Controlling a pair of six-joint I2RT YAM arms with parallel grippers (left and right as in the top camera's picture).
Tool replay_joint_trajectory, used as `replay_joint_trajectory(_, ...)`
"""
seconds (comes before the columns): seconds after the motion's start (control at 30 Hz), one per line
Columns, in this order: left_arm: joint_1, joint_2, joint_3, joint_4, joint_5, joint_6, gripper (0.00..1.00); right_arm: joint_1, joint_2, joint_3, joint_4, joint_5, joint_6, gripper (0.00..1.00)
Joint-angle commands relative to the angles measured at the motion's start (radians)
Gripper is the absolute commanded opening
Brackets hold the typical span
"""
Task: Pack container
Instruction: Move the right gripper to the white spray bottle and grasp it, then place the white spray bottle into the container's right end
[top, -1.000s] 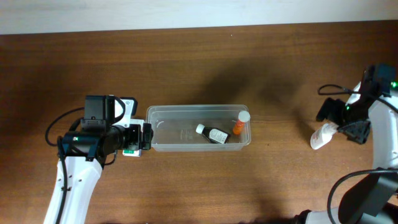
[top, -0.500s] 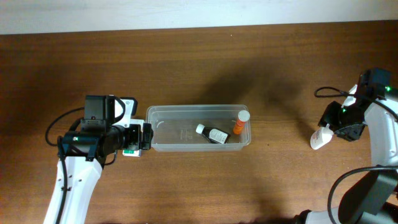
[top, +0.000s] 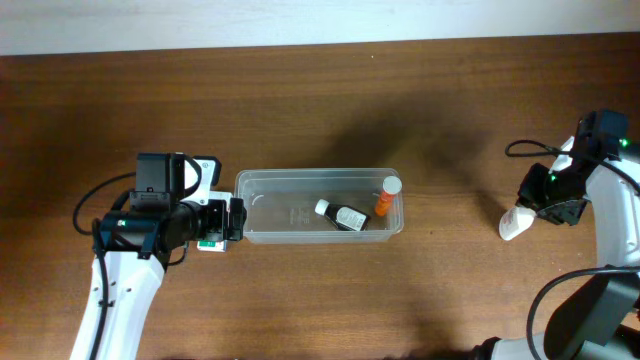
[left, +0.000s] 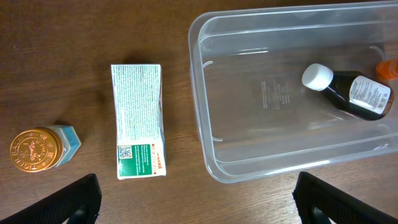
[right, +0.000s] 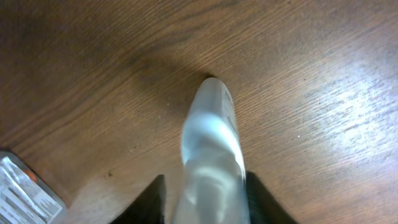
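Note:
The container (top: 320, 177) is a clear shallow tub in the middle of the table, also in the left wrist view (left: 198, 93). Inside it lie a dark bottle with a white cap (top: 342, 215) (left: 351, 93) and an orange bottle (top: 386, 197) (left: 388, 67). My left gripper (top: 236, 220) (left: 202, 200) stands wide open at the tub's left end, holding nothing. Far right, my right gripper (top: 537, 203) (right: 205, 200) is closing on a white tube (top: 512, 225) (right: 210, 137), with a finger on each side of it.
A white-and-green carton (left: 138, 121) lies on the wood left of the tub, mostly under my left gripper in the overhead view. A small jar with a gold lid (left: 34, 148) stands further left. The table's back edge runs along the top.
My right gripper has moved down over the white tube and is closing on it. The left arm, tub and bottles have not moved.

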Motion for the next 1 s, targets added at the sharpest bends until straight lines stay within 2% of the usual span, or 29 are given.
replay_joint_trajectory(0.0,0.002,0.004,0.016,0.002,-0.007,-0.003,0.99,0.002,0.001,0.001,-0.010,-0.003,0.005,0.29)
replay_joint_trajectory(0.27,0.002,0.004,0.016,0.003,-0.007,-0.003,0.99,0.090,-0.006,0.113,-0.117,0.005,-0.018,0.23)
replay_joint_trajectory(0.47,0.002,0.004,0.016,0.002,-0.008,-0.003,1.00,0.219,-0.066,0.245,-0.256,0.005,-0.045,0.22)
replay_joint_trajectory(0.7,0.002,0.004,0.016,0.003,-0.008,-0.003,0.99,0.459,-0.210,0.323,-0.372,-0.002,-0.048,0.22)
replay_joint_trajectory(0.97,0.002,0.004,0.016,0.003,-0.007,-0.003,0.99,0.759,-0.249,0.323,-0.358,0.009,0.021,0.23)
